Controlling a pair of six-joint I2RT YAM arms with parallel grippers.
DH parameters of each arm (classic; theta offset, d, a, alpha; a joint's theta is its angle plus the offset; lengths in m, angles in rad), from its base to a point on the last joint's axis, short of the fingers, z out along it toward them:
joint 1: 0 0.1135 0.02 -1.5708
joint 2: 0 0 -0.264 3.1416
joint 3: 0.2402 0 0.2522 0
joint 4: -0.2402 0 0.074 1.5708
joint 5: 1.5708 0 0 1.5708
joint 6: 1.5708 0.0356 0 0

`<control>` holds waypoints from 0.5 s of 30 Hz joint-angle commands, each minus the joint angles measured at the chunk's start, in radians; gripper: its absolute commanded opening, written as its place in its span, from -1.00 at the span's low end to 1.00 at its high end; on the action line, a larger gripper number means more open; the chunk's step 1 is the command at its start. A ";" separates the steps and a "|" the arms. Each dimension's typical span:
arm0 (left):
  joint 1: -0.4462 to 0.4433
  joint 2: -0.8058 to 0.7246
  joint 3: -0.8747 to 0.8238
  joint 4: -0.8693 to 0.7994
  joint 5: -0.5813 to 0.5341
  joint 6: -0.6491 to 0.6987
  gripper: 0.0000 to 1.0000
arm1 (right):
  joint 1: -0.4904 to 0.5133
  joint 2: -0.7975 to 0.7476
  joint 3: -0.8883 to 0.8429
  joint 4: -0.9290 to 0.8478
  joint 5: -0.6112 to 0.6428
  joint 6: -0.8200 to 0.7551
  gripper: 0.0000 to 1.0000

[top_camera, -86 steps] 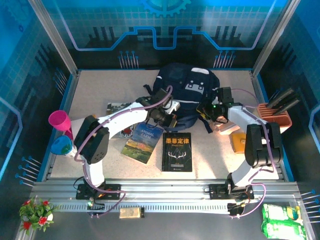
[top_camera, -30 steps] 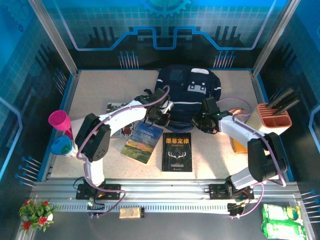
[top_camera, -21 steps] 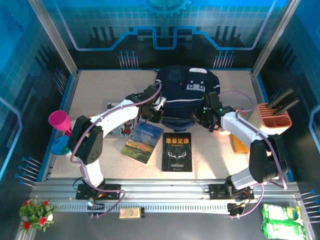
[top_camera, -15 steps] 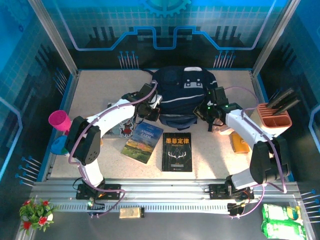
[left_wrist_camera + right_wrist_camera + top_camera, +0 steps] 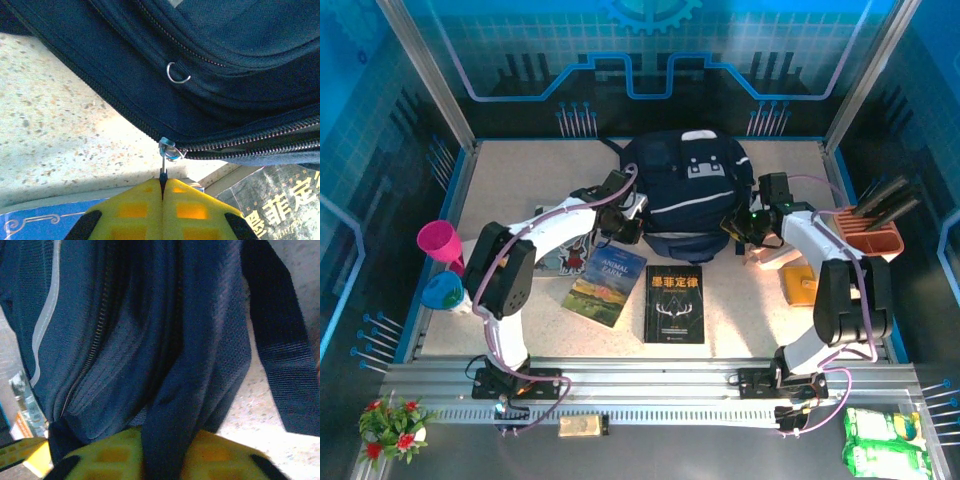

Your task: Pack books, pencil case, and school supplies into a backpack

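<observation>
Fingers (image 5: 120, 212) of left gripper (image 5: 162, 182) pressed together, pinching zipper pull (image 5: 167, 150) on backpack (image 5: 685, 195), which lies mid-table toward the back. Right gripper (image 5: 162, 445) fingers (image 5: 220, 455) slightly apart, backpack fold between them touching both; clamped or not, cannot tell. White-red book (image 5: 575, 262) mostly hidden under left arm; pencil case (image 5: 767, 257) blown out by glare

Black book (image 5: 676, 305) cover: pale title "墨菲定律". The left wrist view catches "墨菲定" with partial "Murph" beneath it. Blue-green book (image 5: 605, 286) cover: "ANIMAL FARM", small, barely legible.
</observation>
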 commanded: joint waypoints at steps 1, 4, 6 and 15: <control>-0.001 0.019 0.025 0.000 0.054 -0.032 -1.00 | -0.020 -0.021 -0.012 0.070 0.043 0.013 -0.32; -0.028 0.028 0.038 -0.004 0.048 -0.031 -1.00 | -0.006 -0.083 -0.049 0.081 0.071 0.057 0.10; -0.038 0.028 0.036 -0.002 0.046 -0.034 -1.00 | 0.012 -0.130 -0.074 0.074 0.093 0.098 0.23; -0.069 0.004 0.018 0.012 0.058 -0.049 -1.00 | 0.223 -0.246 -0.144 -0.013 0.239 0.418 0.63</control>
